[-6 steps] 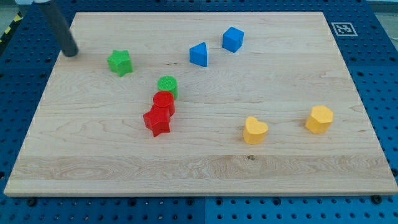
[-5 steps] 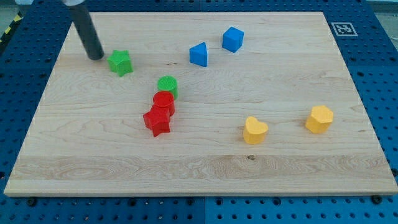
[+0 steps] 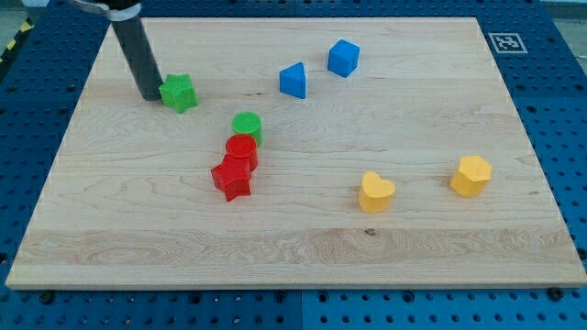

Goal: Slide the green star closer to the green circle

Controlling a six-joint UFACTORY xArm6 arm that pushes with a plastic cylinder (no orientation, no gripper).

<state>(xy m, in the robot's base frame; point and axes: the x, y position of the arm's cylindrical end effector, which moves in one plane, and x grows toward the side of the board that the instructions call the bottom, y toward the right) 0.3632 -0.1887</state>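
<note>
The green star [image 3: 179,93] lies on the wooden board at the upper left. The green circle [image 3: 247,126] lies below and to the right of it, near the board's middle, touching a red circle [image 3: 242,150]. My tip [image 3: 149,93] rests on the board right at the star's left side, touching it or nearly so. The dark rod rises from the tip toward the view's top left.
A red star [image 3: 231,178] sits just below the red circle. A blue triangle-like block [image 3: 293,80] and a blue cube [image 3: 343,58] lie at the upper middle. Two yellow blocks, a heart [image 3: 375,192] and another [image 3: 470,174], lie at the right. The board's edge [image 3: 293,286] runs along the bottom.
My tip has moved right and slightly down, from the board's far upper left to the green star's left side. The blocks have not visibly moved.
</note>
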